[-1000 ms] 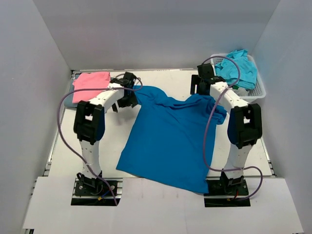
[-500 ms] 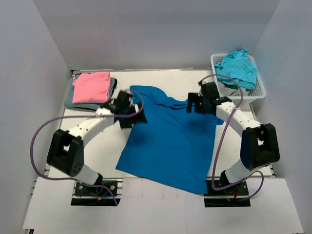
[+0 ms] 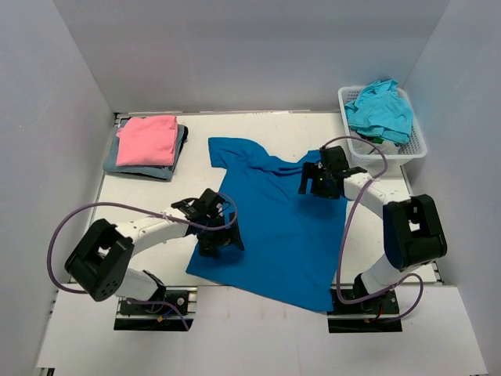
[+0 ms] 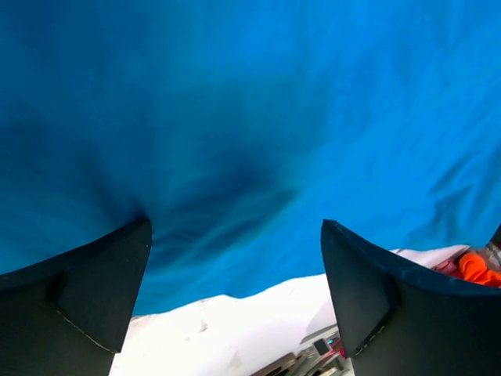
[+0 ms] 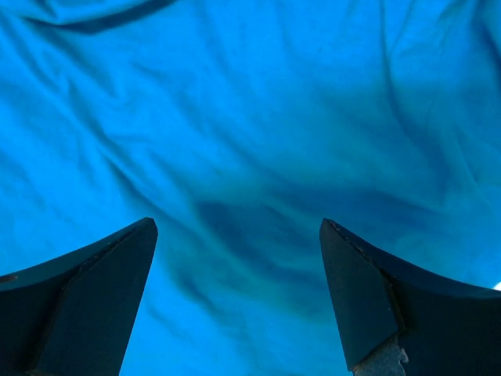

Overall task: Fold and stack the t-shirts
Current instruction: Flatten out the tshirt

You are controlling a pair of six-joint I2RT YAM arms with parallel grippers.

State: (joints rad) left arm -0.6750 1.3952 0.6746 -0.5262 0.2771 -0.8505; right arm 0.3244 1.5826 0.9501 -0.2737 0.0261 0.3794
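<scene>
The royal-blue t-shirt is spread on the table, collar at 12 and hem at 6 o'clock; with jaws spread, the left gripper is held over its 8 o'clock edge and the right gripper over its 2 o'clock shoulder.

The royal-blue t-shirt beneath both claws is plain and unprinted, and its colour darkens in the creases and in the shadow under each claw. The left claw and the right claw are black, on white arms with black joints and trailing purple cables. Past the left claw, a plain pink t-shirt tops a grey-blue t-shirt. Beyond the right claw, a turquoise t-shirt fills a white lattice basket. The desk is white.
</scene>
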